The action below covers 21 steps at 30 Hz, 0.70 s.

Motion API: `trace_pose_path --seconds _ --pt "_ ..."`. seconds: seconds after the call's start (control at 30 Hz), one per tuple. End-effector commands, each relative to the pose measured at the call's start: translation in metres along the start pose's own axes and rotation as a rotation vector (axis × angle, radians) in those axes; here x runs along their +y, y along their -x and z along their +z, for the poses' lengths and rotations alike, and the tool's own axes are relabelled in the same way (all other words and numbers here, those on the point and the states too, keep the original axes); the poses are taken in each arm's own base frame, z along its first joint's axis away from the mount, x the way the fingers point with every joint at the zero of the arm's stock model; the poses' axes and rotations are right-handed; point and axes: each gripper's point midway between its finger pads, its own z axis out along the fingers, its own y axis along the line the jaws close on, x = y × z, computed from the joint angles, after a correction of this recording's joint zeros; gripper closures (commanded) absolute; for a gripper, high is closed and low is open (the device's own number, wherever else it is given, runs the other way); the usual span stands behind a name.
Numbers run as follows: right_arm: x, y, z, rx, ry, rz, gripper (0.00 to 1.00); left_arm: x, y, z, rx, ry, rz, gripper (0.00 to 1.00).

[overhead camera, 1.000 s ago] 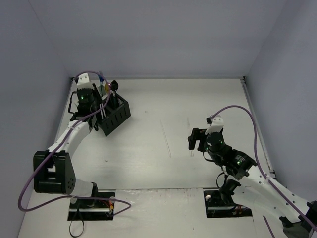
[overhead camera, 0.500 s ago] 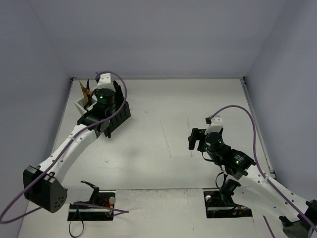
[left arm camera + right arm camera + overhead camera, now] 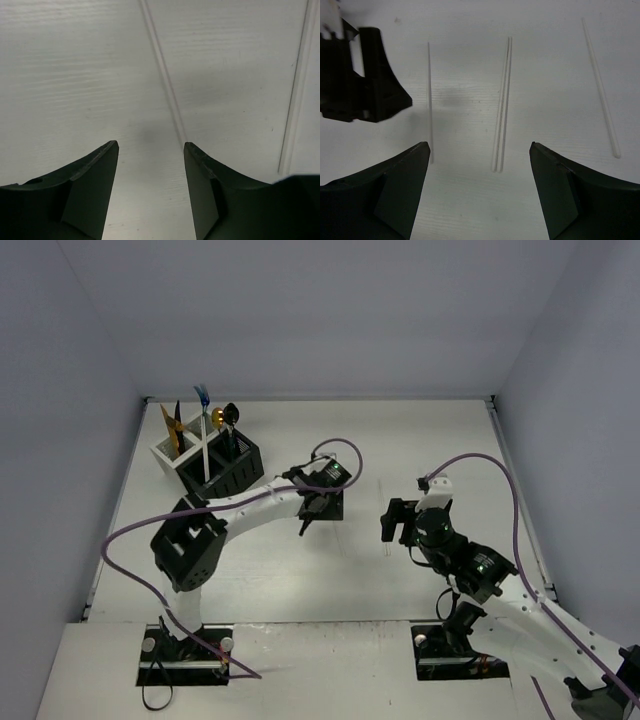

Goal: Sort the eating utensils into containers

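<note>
The containers (image 3: pixel 232 471), joined white and black mesh bins, stand at the back left. Gold (image 3: pixel 170 426), blue (image 3: pixel 203 398), black (image 3: pixel 230 416) and pale (image 3: pixel 205 454) eating utensils stand upright in them. Clear slim sticks lie on the table: one (image 3: pixel 335 517) (image 3: pixel 162 75) runs up from the right fingertip of my left gripper, a pair (image 3: pixel 502 105) lies ahead of my right gripper, and another (image 3: pixel 600 90) is further right. My left gripper (image 3: pixel 308 518) (image 3: pixel 151 145) hangs open and empty over the table's middle. The right gripper (image 3: pixel 397 523) (image 3: pixel 480 145) is wide open and empty.
The left gripper's black body (image 3: pixel 362 75) shows in the right wrist view's upper left, close to a single clear stick (image 3: pixel 429 100). Grey walls enclose the table on three sides. The arm bases sit at the near edge.
My left arm has swung from the containers to the middle of the table, and its jaws have opened. The right arm has not moved.
</note>
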Motion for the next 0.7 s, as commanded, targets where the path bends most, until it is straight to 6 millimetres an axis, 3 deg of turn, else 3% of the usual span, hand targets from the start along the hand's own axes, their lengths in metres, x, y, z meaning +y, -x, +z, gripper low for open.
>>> trace_pose_path --seconds 0.0,0.17,0.57,0.67 --pt "-0.001 0.015 -0.004 -0.07 0.001 0.059 0.22 -0.032 0.004 -0.001 0.027 -0.034 -0.072 0.51" --pt "-0.002 0.013 -0.006 -0.07 0.005 0.063 0.22 -0.036 0.002 0.016 0.037 0.004 -0.101 0.57" --pt "-0.003 0.015 -0.009 -0.082 0.01 0.068 0.22 -0.018 -0.019 0.051 0.102 0.139 -0.076 0.71" --pt "-0.003 0.015 -0.008 -0.08 0.007 0.064 0.21 -0.012 -0.022 0.052 0.112 0.167 -0.057 0.83"
